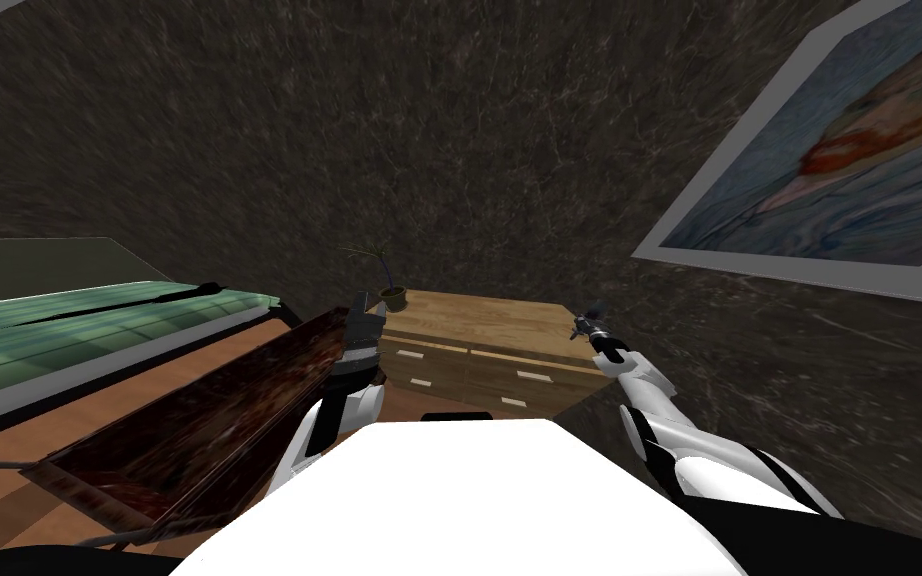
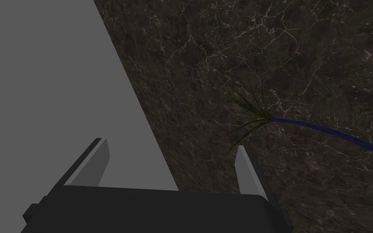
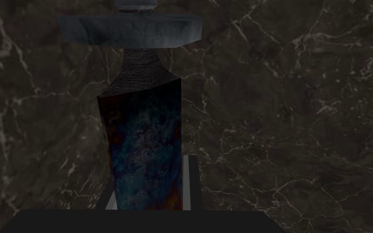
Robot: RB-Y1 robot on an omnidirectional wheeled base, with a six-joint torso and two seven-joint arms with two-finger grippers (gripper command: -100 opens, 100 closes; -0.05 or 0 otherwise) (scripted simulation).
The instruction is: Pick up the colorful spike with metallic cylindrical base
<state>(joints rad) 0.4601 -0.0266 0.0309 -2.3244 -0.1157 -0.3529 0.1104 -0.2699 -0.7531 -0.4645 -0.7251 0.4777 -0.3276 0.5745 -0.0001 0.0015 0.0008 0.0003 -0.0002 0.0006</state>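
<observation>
Colorful spike clamped between the two fingers of the right gripper, one finger pressing on each side. Dark blue body with reddish patches rising straight out from the dark box; grey disc-shaped base at the far end, away from the fingers. Held in the air just past the right end of the wooden dresser, before the dark marbled wall. Left gripper spread wide, nothing between its fingers, near the potted plant at the dresser's left end.

left arm: was raised forward, left of centre
left gripper: fingers stood apart
right arm: reached forward-right
right gripper: clamped on spike
</observation>
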